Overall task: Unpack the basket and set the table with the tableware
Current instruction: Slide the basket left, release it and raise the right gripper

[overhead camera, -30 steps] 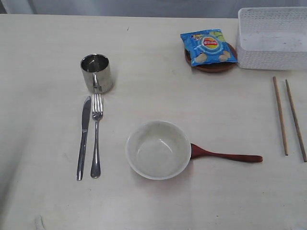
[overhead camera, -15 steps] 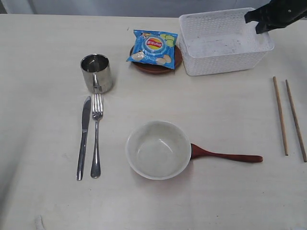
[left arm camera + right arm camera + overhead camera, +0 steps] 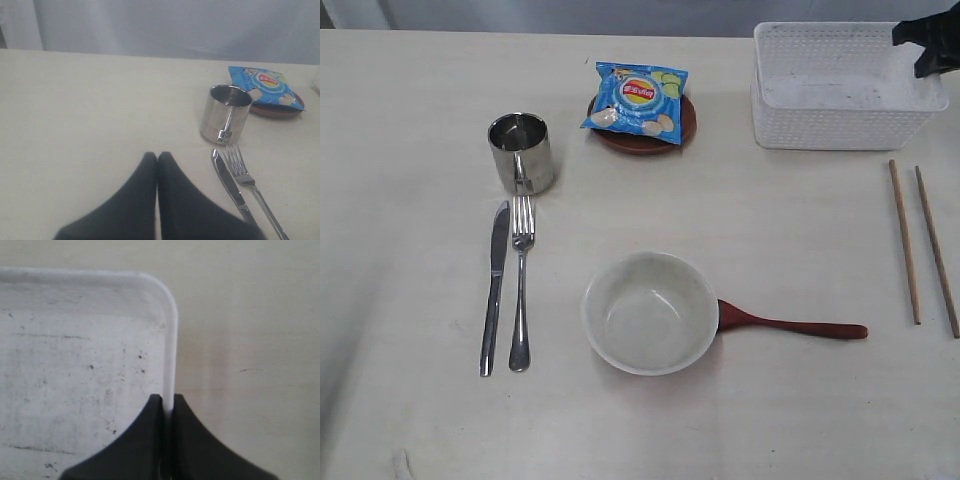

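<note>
1. Basket (image 3: 840,125), white with latticed walls, sits on the pale counter (image 3: 770,220) at the upper right of the exterior view. Its scuffed floor is in plain sight.
2. Clenched on the basket's thin rim, the right tool (image 3: 928,45) shows as a dark shape at the basket's far right corner. In the right wrist view its black fingers (image 3: 200,450) pinch the wall, one inside and one outside.
3. Pressed together tip to tip and grasping nothing, the left tool (image 3: 157,156) appears only in the left wrist view. It is over bare counter, well away from the cup.
4. Upright at the upper left of the exterior view stands the steel cup (image 3: 521,152).
5. Just below the cup lie the knife (image 3: 495,288) and the fork (image 3: 521,283), side by side. The knife is on the left, and the fork's tines point at the cup.
6. At lower centre the white bowl (image 3: 650,312) stands upright. The reddish-brown spoon (image 3: 790,325) reaches out to the right from under its edge, its head hidden.
7. At upper centre, between cup and basket, the brown plate (image 3: 640,143) carries a blue chips bag (image 3: 638,98) that covers most of it.
8. Near the right edge, below the basket, the two chopsticks (image 3: 905,243) lie roughly parallel. They are apart from each other and from the spoon.
</note>
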You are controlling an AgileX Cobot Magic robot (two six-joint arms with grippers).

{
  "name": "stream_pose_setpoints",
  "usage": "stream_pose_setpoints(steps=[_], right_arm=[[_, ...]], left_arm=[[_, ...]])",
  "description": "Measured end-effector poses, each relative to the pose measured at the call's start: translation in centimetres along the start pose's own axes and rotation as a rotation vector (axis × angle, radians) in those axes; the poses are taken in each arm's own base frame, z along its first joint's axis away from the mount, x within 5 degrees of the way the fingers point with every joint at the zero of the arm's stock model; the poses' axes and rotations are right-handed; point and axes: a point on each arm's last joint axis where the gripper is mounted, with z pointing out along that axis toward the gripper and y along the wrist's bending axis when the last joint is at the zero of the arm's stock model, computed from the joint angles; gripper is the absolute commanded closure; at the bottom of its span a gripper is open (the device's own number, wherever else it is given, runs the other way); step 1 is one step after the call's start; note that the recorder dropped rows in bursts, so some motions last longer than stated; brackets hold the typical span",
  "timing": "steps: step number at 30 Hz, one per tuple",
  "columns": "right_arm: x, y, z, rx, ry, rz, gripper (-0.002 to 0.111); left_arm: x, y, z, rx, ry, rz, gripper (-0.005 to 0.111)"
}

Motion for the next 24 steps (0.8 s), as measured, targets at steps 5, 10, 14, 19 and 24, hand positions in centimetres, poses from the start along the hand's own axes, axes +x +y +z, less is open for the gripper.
stream_pose_setpoints(steps=[5, 10, 14, 19, 24], right_arm=[[0.3, 0.3, 1.2, -0.059, -0.002, 0.028, 0.109], [0.5, 0.8, 2.2, -0.082, 0.010, 0.036, 0.109], [0.5, 1.0, 2.4, -0.099, 0.003, 0.052, 0.108], [0.4, 1.3, 2.4, -0.135, -0.007, 0.090, 0.108], [0.4, 1.5, 2.4, -0.145, -0.004, 0.089, 0.103]], left_arm=[[0.0, 0.0, 0.0, 0.000, 0.000, 0.000, 0.107], [0.0, 0.0, 0.0, 0.000, 0.000, 0.000, 0.107], [0.0, 0.0, 0.0, 0.000, 0.000, 0.000, 0.107], [0.0, 0.0, 0.0, 0.000, 0.000, 0.000, 0.107], [0.0, 0.0, 0.0, 0.000, 0.000, 0.000, 0.107]])
